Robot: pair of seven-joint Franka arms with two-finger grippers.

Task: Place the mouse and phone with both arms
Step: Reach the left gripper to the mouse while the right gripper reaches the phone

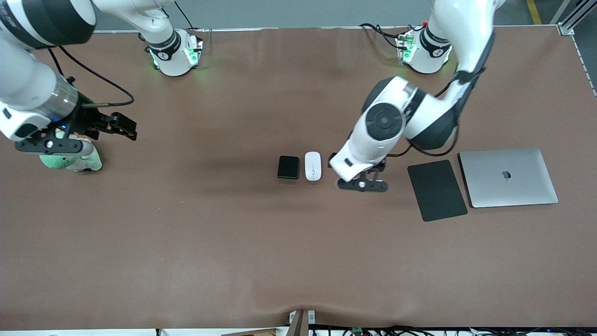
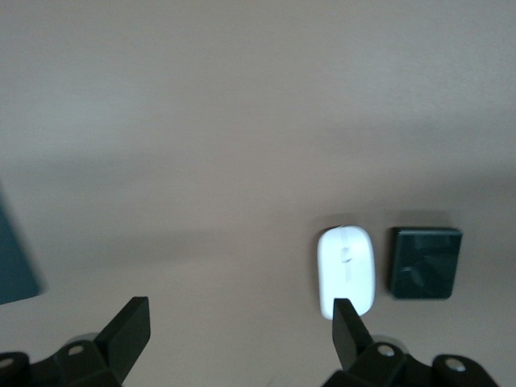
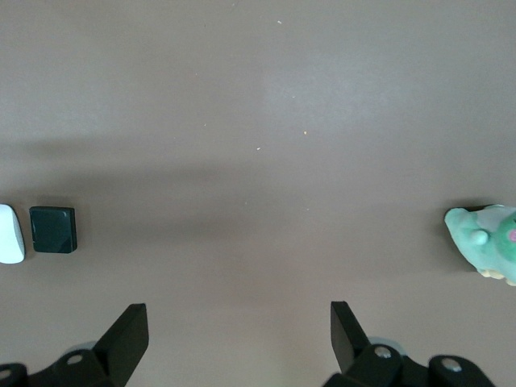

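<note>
The white mouse [image 1: 313, 166] and the small black phone [image 1: 288, 167] lie side by side near the table's middle, the phone toward the right arm's end. My left gripper [image 1: 349, 164] hangs open and empty over the table just beside the mouse, toward the left arm's end. In the left wrist view the gripper [image 2: 240, 322] has bare table between its fingers, with the mouse [image 2: 346, 270] at one fingertip and the phone [image 2: 425, 263] past it. My right gripper [image 1: 122, 127] is open and empty by a green toy; its wrist view [image 3: 239, 322] shows the phone [image 3: 53, 230] far off.
A green plush toy [image 1: 72, 161] sits under the right arm's hand, seen also in the right wrist view [image 3: 488, 246]. A large matte black pad [image 1: 437, 190] and a closed silver laptop [image 1: 508, 177] lie at the left arm's end.
</note>
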